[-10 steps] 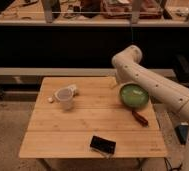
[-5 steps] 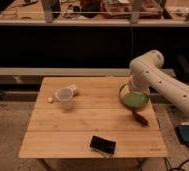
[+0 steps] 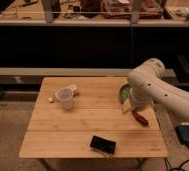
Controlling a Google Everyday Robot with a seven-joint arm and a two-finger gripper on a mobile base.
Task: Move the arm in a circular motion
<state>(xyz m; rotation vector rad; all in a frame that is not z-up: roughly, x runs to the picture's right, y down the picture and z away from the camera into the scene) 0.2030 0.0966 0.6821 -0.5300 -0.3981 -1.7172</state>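
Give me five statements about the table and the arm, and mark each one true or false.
1. The large cream-white robot arm partly covers the green bowl. True.
2. The clear plastic cup lies tipped on its side. False: it stands upright.
3. The flat black rectangular object lies near the wooden table's front edge. True.
4. The small red object sits at the table's left side. False: it is at the right, beside the arm.
5. The tool grips the cup. False: the tool is away from it.

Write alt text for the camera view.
A cream-white arm reaches in from the right over a wooden table, hiding part of a green bowl; its gripper is partly in sight. A clear cup stands left, a black phone near the front.
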